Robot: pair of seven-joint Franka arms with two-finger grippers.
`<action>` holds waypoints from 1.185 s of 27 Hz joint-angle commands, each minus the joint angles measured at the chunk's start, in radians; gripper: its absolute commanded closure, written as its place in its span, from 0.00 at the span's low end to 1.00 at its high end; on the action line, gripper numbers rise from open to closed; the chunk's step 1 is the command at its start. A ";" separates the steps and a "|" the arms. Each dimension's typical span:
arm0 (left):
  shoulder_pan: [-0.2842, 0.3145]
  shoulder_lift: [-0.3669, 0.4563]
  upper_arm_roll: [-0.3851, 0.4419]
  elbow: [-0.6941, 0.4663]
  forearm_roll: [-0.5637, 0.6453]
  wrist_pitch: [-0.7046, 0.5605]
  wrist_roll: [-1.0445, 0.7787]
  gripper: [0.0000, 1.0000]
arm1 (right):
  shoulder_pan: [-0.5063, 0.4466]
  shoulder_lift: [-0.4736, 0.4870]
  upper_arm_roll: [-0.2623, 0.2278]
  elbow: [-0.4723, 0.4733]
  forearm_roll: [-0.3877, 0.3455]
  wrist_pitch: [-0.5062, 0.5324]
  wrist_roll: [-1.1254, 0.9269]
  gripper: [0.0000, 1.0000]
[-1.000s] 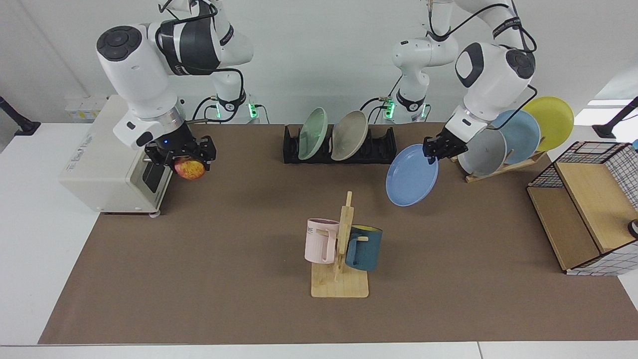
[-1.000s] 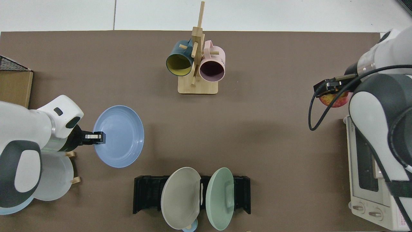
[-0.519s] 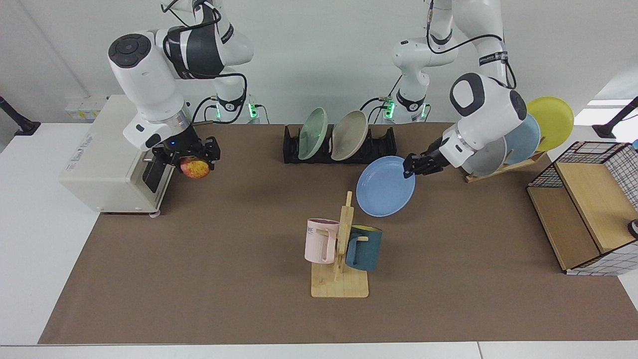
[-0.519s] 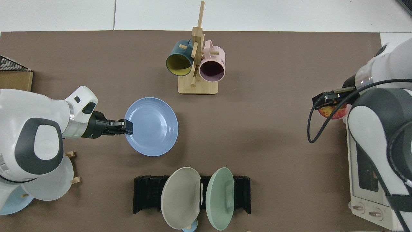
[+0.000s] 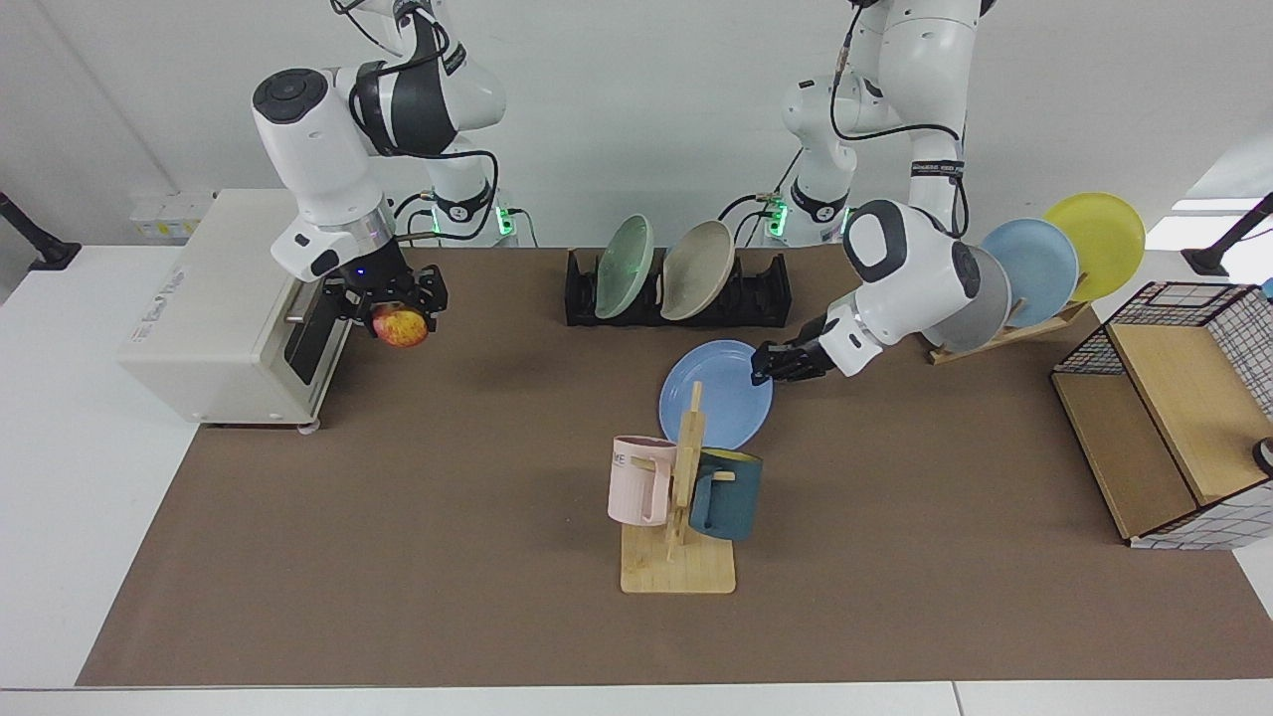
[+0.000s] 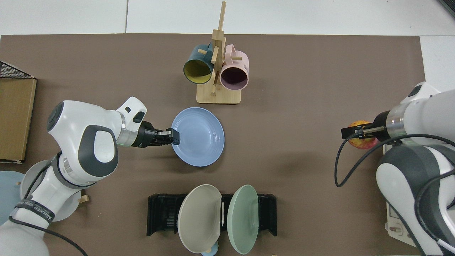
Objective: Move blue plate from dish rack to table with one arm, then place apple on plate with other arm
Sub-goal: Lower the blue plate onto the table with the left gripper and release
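The wide white table (image 5: 60, 477) carries a large brown rectangular mat (image 5: 448, 557) over most of its top. At 12 o'clock on the mat in the facing view stands the low black slotted dish rack (image 5: 766, 293), holding a pale green plate (image 5: 625, 267) and a beige plate (image 5: 698, 268) on edge; the top view alone shows a sliver of another pale blue item under the beige plate. The round matte cornflower-blue plate (image 5: 724, 393) is out of the rack, near the mat's centre, between the rack and the wooden mug stand (image 5: 679, 557). In the facing view the stand's post overlaps the plate's rim; the top view shows the two apart. Whether the plate rests on the mat cannot be told. The left arm reaches low and slants steeply down from 3 o'clock, its left gripper (image 5: 764, 366) pinching the plate's rim. The right arm hangs wrist-down at 9 o'clock beside a cream countertop oven (image 5: 199, 318), the right gripper (image 5: 400, 316) closed around the small red-and-yellow apple (image 5: 400, 326), held above the mat.
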 commanded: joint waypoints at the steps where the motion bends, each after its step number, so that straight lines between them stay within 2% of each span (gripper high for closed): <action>1: -0.050 0.020 -0.031 -0.017 -0.023 0.096 0.011 1.00 | 0.024 -0.018 0.000 -0.016 0.007 0.026 0.051 1.00; 3: -0.067 0.020 -0.046 -0.037 -0.022 0.157 0.002 1.00 | 0.044 -0.018 0.000 -0.015 0.007 0.027 0.079 1.00; 6: -0.086 0.017 -0.051 -0.058 -0.013 0.214 -0.012 0.84 | 0.070 -0.016 0.000 -0.010 0.007 0.032 0.126 1.00; 13: -0.086 0.015 -0.051 -0.060 -0.005 0.215 -0.009 0.48 | 0.128 -0.012 0.000 -0.005 0.010 0.030 0.223 1.00; 15: -0.086 0.015 -0.049 -0.060 -0.003 0.214 -0.007 0.41 | 0.146 -0.010 0.000 -0.005 0.010 0.033 0.264 1.00; 17: -0.087 0.012 -0.048 -0.060 0.001 0.211 -0.007 0.39 | 0.174 -0.006 0.000 -0.005 0.010 0.038 0.306 1.00; 19: -0.086 0.008 -0.043 -0.058 0.023 0.211 -0.010 0.26 | 0.197 -0.004 0.000 -0.005 0.010 0.044 0.333 1.00; 21: -0.081 -0.002 -0.035 -0.055 0.061 0.208 -0.012 0.04 | 0.211 0.001 0.000 -0.005 0.011 0.049 0.352 1.00; 25: -0.078 -0.031 0.008 -0.046 0.162 0.171 -0.074 0.02 | 0.235 0.011 0.000 -0.005 0.043 0.050 0.367 1.00; 27: -0.077 -0.034 0.018 -0.023 0.249 0.121 -0.107 0.02 | 0.258 0.016 0.000 -0.008 0.065 0.052 0.372 1.00; 32: -0.077 -0.035 0.064 0.138 0.561 -0.141 -0.206 0.01 | 0.312 0.021 0.000 -0.015 0.074 0.081 0.468 1.00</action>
